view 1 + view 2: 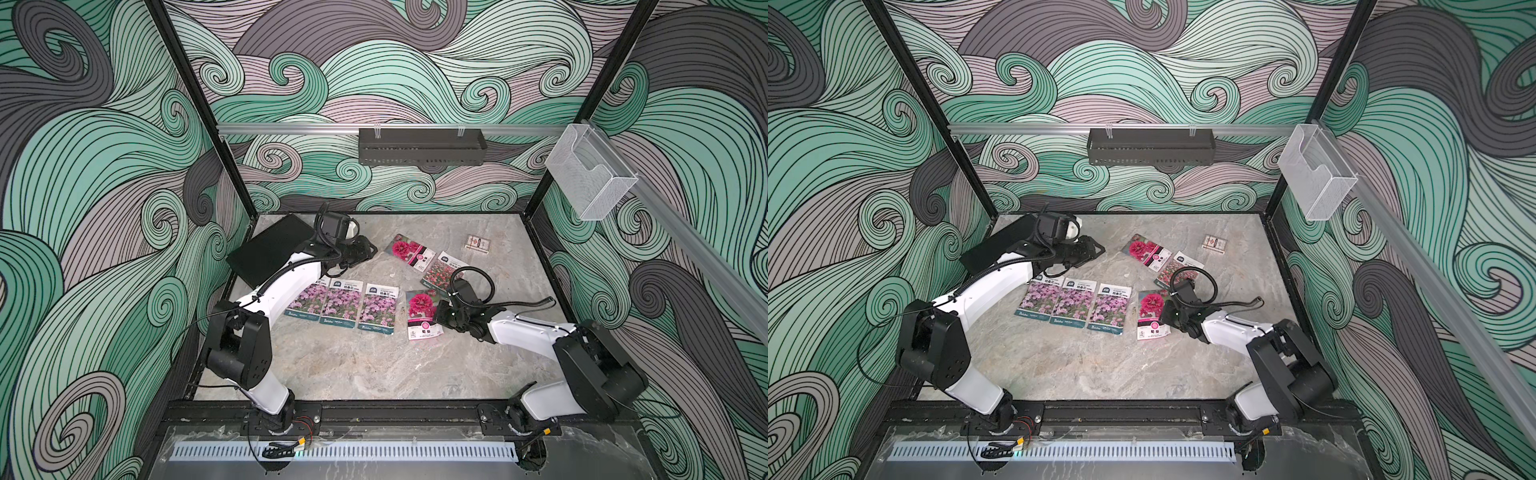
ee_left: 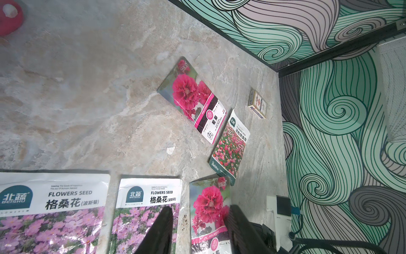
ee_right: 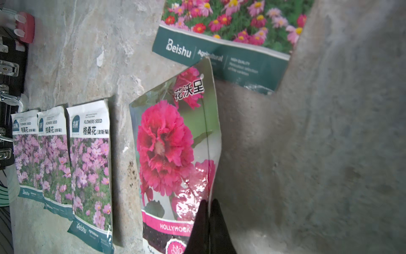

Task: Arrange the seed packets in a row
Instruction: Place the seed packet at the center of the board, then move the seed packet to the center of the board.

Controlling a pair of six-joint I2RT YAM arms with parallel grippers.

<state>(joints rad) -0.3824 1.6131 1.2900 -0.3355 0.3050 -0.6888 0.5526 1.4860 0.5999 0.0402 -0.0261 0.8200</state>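
Right gripper: fingers pressed fully together, pinching the right edge of the near hollyhock packet. That edge looks bowed and lifted a little, with shadow under it. In both top views the right gripper sits low at this packet's side.

Left gripper: fingers partly apart, nothing between them, touching nothing. In a top view it hangs above the table next to the black case, well apart from all packets.

Around: the card box lies alone towards the far right of the table. The black case lies in the far left corner, partly hidden by the left arm. Nothing lies between the right gripper and the row.

Packets: three purple packets lie flat side by side at centre left, upright, white headers away from the robot. The left two touch or overlap at their edges; the third is just beside them. The near hollyhock packet lies right of them across a narrow gap, slightly tilted. Its far corner overlaps the green bottom band of the red-pink packet. The red-pink packet lies behind it, skewed. The far hollyhock packet lies further back, also skewed, just beside the red-pink one. All are glossy and show glare.
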